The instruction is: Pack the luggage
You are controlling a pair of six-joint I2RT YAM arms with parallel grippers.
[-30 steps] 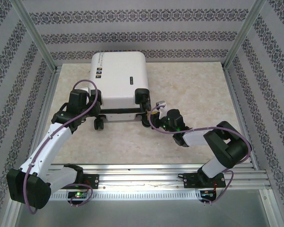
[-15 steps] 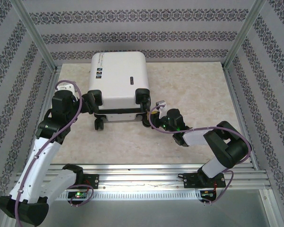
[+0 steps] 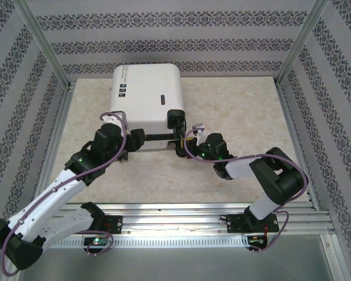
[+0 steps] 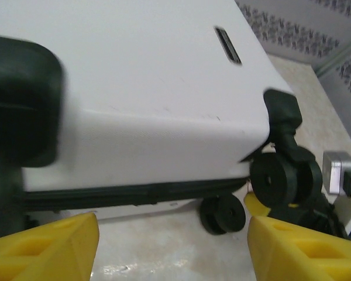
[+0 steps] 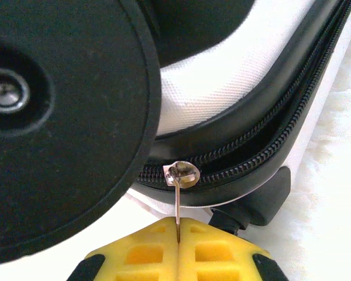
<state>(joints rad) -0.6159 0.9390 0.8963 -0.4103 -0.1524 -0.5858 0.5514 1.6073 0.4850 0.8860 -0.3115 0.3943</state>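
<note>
The white hard-shell luggage (image 3: 146, 96) lies closed and flat at the back left of the table, its black caster wheels (image 3: 176, 118) toward me. My left gripper (image 3: 140, 139) stands open at the near wheel edge, nothing between its yellow fingers (image 4: 44, 249). In the left wrist view the luggage (image 4: 134, 88), its black zipper seam and two caster wheels (image 4: 222, 213) lie just ahead of the left gripper (image 4: 172, 252). My right gripper (image 5: 178, 240) is shut on the thin metal zipper pull (image 5: 178, 205), whose slider (image 5: 182, 172) sits on the zipper beside a large wheel (image 5: 58, 117). From above, the right gripper (image 3: 186, 142) is at the luggage's near right corner.
Patterned walls and aluminium posts (image 3: 295, 44) close in the beige table (image 3: 240, 111) on three sides. A metal rail (image 3: 175, 213) with both arm bases runs along the near edge. Open table surface lies right of the luggage.
My left arm swung out to the left, then came back in higher at the luggage's near edge, and its jaws opened wider. The right gripper kept its hold on the zipper pull.
</note>
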